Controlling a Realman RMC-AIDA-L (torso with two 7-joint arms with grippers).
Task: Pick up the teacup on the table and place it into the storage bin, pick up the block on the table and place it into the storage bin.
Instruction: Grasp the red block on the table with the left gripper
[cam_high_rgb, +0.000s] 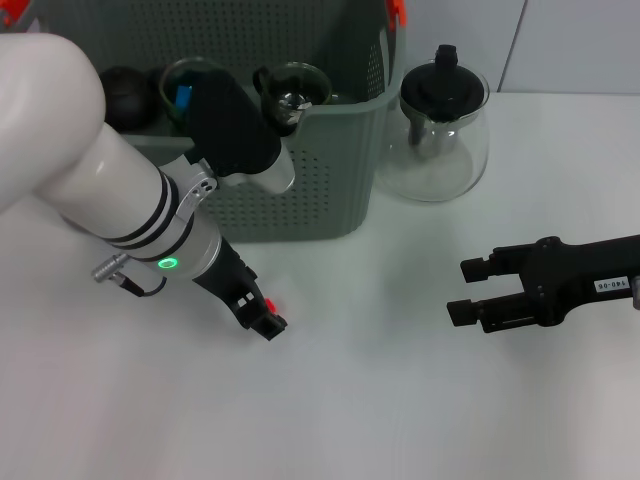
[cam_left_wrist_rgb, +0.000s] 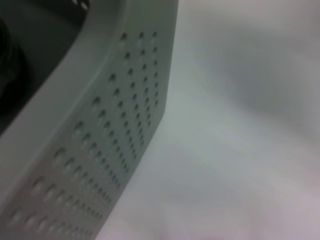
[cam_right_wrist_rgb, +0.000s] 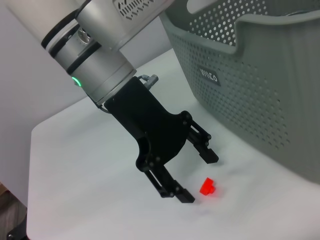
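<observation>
The small red block (cam_right_wrist_rgb: 209, 187) lies on the white table in front of the storage bin (cam_right_wrist_rgb: 260, 100); in the head view the block (cam_high_rgb: 271, 305) peeks out beside my left fingertips. My left gripper (cam_right_wrist_rgb: 200, 177) is open and low over the table, with its fingertips to either side of the block and not closed on it. A glass teacup (cam_high_rgb: 295, 88) stands inside the grey-green perforated bin (cam_high_rgb: 310, 190) near its front rim. My right gripper (cam_high_rgb: 470, 290) is open and empty, off to the right.
A glass teapot (cam_high_rgb: 440, 130) with a black lid stands right of the bin. Another glass (cam_high_rgb: 185, 95) and a dark round object (cam_high_rgb: 125, 95) sit in the bin. The left wrist view shows the bin's corner wall (cam_left_wrist_rgb: 115, 135) close by.
</observation>
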